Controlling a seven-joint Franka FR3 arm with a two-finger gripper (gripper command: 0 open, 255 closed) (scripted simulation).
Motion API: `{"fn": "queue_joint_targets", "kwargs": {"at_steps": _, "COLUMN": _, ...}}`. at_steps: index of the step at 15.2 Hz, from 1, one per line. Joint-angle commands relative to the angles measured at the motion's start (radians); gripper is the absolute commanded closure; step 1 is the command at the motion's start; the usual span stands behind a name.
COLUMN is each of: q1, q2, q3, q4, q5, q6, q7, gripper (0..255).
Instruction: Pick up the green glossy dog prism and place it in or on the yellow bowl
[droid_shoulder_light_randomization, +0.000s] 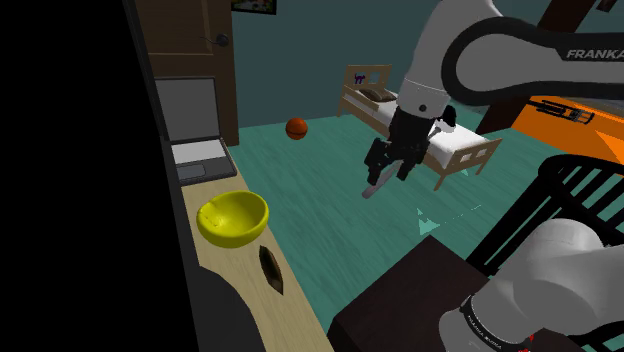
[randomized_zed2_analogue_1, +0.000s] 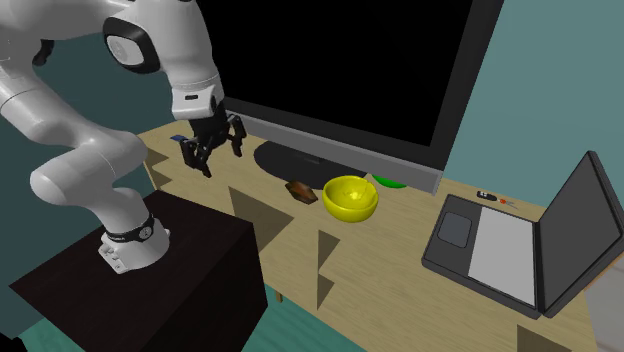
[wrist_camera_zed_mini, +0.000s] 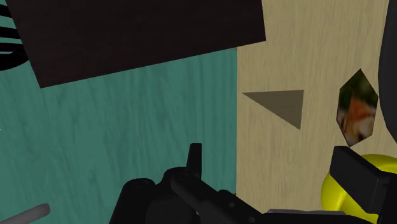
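Observation:
The small dark prism (randomized_zed2_analogue_1: 302, 191) lies on the light wooden desk (randomized_zed2_analogue_1: 400, 260) close beside the yellow bowl (randomized_zed2_analogue_1: 350, 197). In the wrist view the prism (wrist_camera_zed_mini: 356, 108) shows a brown, orange and green picture on its face, with the bowl (wrist_camera_zed_mini: 336, 191) just past it. In the shoulder view the prism (droid_shoulder_light_randomization: 271, 268) lies nearer the camera than the bowl (droid_shoulder_light_randomization: 233, 218). My gripper (randomized_zed2_analogue_1: 215, 158) hangs open and empty in the air off the desk's edge, well away from both. It also appears over the teal floor (droid_shoulder_light_randomization: 388, 175), with the fingers apart (wrist_camera_zed_mini: 272, 153).
A large black screen (randomized_zed2_analogue_1: 330, 70) stands along the back of the desk, its foot (randomized_zed2_analogue_1: 295, 160) behind the prism. A flat green thing (randomized_zed2_analogue_1: 390, 182) peeks out behind the bowl. An open laptop (randomized_zed2_analogue_1: 510, 240) sits at the far end. The black stand box (randomized_zed2_analogue_1: 170, 270) is below the gripper.

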Motion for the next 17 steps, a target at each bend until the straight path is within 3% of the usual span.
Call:
{"fn": "queue_joint_targets", "kwargs": {"at_steps": 1, "q1": 0.017, "q2": 0.037, "q3": 0.044, "q4": -0.009, "q5": 0.022, "q6": 0.054, "q7": 0.036, "gripper": 0}}
{"fn": "queue_joint_targets", "kwargs": {"at_steps": 10, "q1": 0.064, "q2": 0.277, "q3": 0.235, "q4": 0.014, "q5": 0.066, "q6": 0.297, "q7": 0.193, "gripper": 0}}
{"fn": "queue_joint_targets", "kwargs": {"at_steps": 17, "q1": 0.067, "q2": 0.531, "q3": 0.376, "q4": 0.104, "q5": -0.009, "q6": 0.467, "q7": 0.360, "gripper": 0}}
